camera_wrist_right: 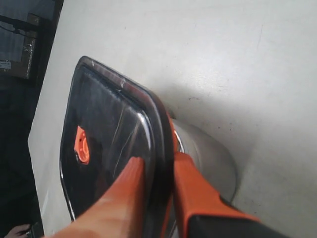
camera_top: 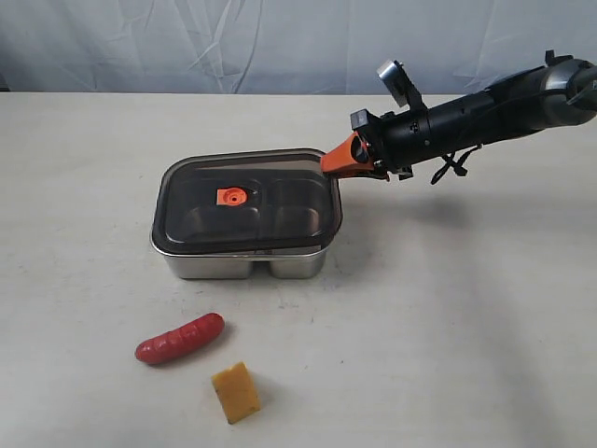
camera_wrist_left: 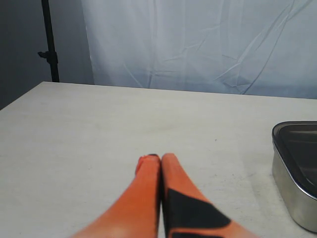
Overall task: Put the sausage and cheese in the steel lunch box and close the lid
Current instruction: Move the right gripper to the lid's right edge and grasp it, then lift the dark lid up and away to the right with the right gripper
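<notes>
Off-white matte table [camera_top: 466, 327] w/ faint specks and scuffs. A pale wrinkled cloth backdrop [camera_top: 233, 42] hangs behind it. In the left wrist view a dark stand pole [camera_wrist_left: 48, 39] rises past the table's far corner, and the room there is dim.

The steel lunch box [camera_top: 242, 263] sits mid-table w/ the dark lid [camera_top: 280, 201] over it, orange tab [camera_top: 230, 196] on top. The right pincer [camera_top: 336, 159] reaches in from the right side. Its orange fingers are nearly closed, clamping the lid's rim at the far right corner, one finger above and one below.

The left pincer [camera_wrist_left: 158, 158] is well up over bare table w/ fingers pressed together and nothing btwn them, box off to one side.

The sausage [camera_top: 180, 339] and cheese [camera_top: 235, 392] lie on the table in front of the box, near each other but not touching.
</notes>
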You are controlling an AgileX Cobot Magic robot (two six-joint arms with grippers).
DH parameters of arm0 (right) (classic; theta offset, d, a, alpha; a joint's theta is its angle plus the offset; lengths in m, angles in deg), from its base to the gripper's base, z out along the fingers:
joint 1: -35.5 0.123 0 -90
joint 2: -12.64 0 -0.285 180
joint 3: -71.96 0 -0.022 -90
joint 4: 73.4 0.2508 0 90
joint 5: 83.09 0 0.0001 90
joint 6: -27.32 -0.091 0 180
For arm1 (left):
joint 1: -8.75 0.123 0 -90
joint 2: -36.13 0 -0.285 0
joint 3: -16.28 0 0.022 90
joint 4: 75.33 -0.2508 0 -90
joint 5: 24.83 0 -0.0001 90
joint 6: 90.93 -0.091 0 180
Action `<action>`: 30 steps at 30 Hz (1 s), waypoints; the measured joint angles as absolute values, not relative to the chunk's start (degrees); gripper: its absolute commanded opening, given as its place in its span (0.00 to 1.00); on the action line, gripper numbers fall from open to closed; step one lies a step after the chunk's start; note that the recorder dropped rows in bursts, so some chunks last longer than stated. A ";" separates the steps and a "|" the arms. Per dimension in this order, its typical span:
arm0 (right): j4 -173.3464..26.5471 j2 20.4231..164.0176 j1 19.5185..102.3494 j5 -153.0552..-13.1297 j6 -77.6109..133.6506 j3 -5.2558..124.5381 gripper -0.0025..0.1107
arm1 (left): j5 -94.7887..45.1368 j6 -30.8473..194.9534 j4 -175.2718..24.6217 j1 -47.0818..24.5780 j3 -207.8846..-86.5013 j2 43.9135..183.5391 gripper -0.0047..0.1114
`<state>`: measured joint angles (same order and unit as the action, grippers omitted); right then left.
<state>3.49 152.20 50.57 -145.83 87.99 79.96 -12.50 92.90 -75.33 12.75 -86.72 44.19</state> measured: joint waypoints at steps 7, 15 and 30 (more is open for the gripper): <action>3.49 152.20 50.57 -145.83 87.88 79.96 0.08 | -12.50 92.90 -75.33 12.75 -86.72 44.19 0.04; 4.61 152.20 50.57 -146.39 87.55 79.96 0.02 | -12.50 92.90 -75.33 12.75 -86.72 44.19 0.04; 6.12 152.20 49.46 -152.01 87.91 83.05 0.02 | -12.50 92.90 -75.33 12.75 -86.72 44.19 0.04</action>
<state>6.12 152.20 49.46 -152.01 87.91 83.05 -12.50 92.90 -75.33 12.75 -86.72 44.19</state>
